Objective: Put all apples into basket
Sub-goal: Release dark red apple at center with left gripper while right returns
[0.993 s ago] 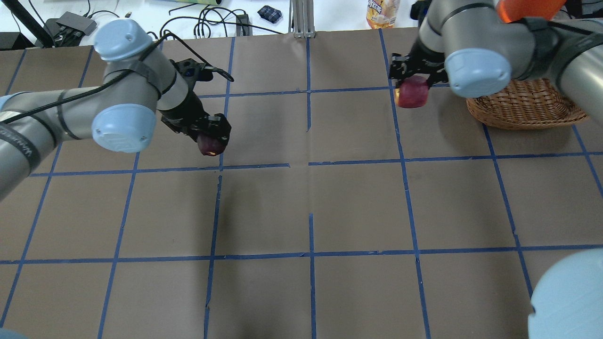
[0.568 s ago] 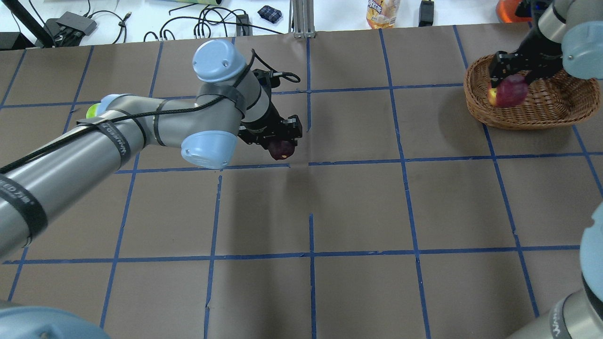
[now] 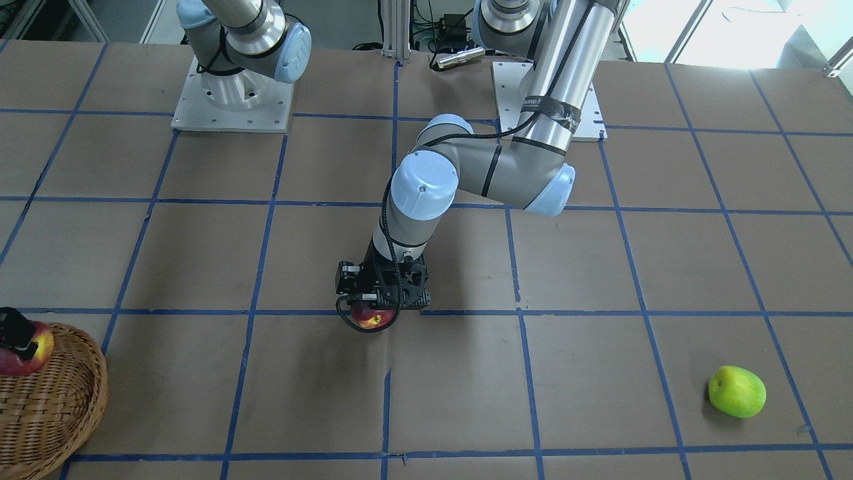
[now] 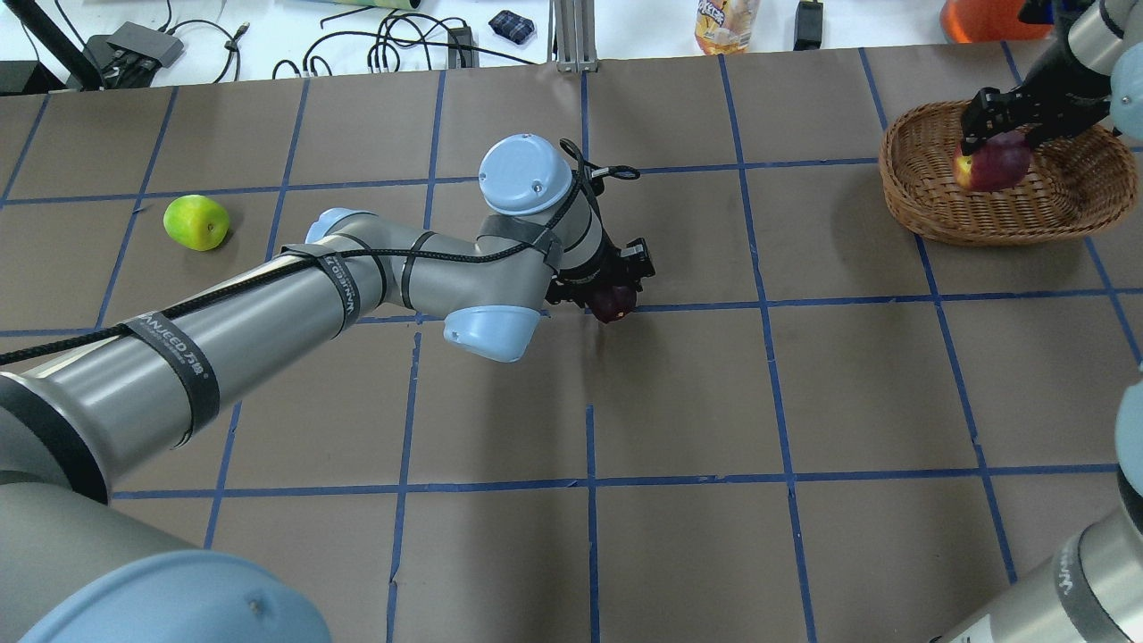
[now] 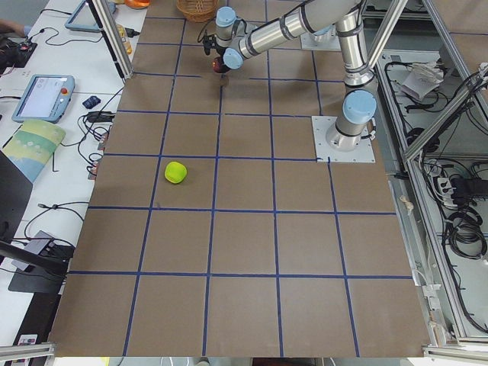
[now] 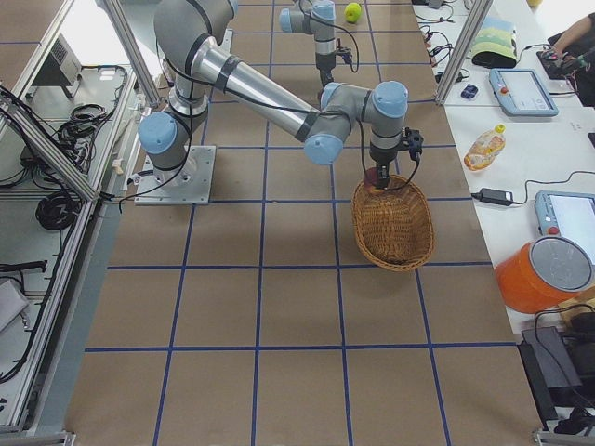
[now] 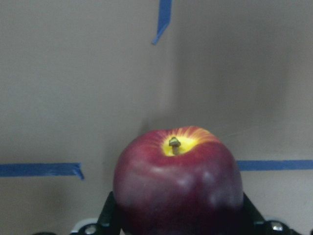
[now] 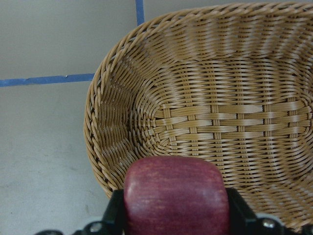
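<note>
My left gripper is shut on the dark maroon apple with a yellow patch and holds it above the table's middle; the apple fills the left wrist view and shows in the front view. My right gripper is shut on the red streaky apple and holds it over the brown wicker basket at the far right; the right wrist view shows the apple above the empty basket floor. The lime green apple lies on the table at the far left, apart from both grippers.
Brown paper with a blue tape grid covers the table. A drink bottle, cables and an orange object lie beyond the far edge. The left arm's long forearm stretches across the table's left half.
My left gripper has carried the maroon apple rightward to the table's middle, uncovering the green apple. My right gripper has carried the red apple rightward, from beside the basket to over its inside.
</note>
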Action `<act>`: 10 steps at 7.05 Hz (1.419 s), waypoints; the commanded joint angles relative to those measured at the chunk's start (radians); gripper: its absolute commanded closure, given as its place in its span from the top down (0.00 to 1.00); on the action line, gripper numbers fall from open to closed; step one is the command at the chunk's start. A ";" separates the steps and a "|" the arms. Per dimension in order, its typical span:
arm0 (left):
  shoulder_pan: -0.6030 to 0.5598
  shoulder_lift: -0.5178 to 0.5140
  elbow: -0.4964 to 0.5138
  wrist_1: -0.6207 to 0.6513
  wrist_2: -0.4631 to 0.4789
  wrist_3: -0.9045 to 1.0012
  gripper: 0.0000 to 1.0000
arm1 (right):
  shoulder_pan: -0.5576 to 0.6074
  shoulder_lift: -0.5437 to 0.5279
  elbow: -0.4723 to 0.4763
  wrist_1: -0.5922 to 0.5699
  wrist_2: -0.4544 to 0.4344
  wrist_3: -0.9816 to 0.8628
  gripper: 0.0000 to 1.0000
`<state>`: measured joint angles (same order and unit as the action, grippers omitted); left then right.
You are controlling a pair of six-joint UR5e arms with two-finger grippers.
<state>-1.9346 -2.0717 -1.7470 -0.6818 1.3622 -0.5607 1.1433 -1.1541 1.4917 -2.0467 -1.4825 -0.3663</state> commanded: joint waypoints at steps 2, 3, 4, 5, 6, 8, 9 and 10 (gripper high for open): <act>0.109 0.105 0.015 -0.080 -0.054 0.009 1.00 | 0.007 0.010 -0.036 0.016 0.011 0.003 1.00; 0.194 0.158 0.030 -0.208 -0.035 0.183 1.00 | 0.027 -0.001 -0.036 0.040 0.011 0.009 1.00; 0.318 0.188 0.081 -0.329 0.012 0.221 1.00 | 0.102 -0.024 -0.037 0.113 0.008 0.026 1.00; 0.447 0.205 0.160 -0.484 0.047 0.370 1.00 | 0.213 -0.051 -0.027 0.118 0.005 0.108 1.00; 0.574 0.199 0.176 -0.592 0.051 0.551 1.00 | 0.346 -0.041 -0.019 0.115 -0.001 0.210 1.00; 0.785 0.196 0.203 -0.564 0.180 0.910 1.00 | 0.523 -0.009 0.016 0.100 -0.001 0.567 1.00; 0.854 0.159 0.233 -0.489 0.204 1.155 1.00 | 0.574 0.007 0.044 0.092 0.005 0.607 1.00; 0.915 0.118 0.245 -0.475 0.198 1.211 1.00 | 0.602 0.030 0.099 -0.026 0.013 0.618 1.00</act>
<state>-1.1017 -1.9103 -1.5243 -1.1918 1.5459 0.5068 1.6958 -1.1497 1.5371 -1.9788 -1.4771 0.2033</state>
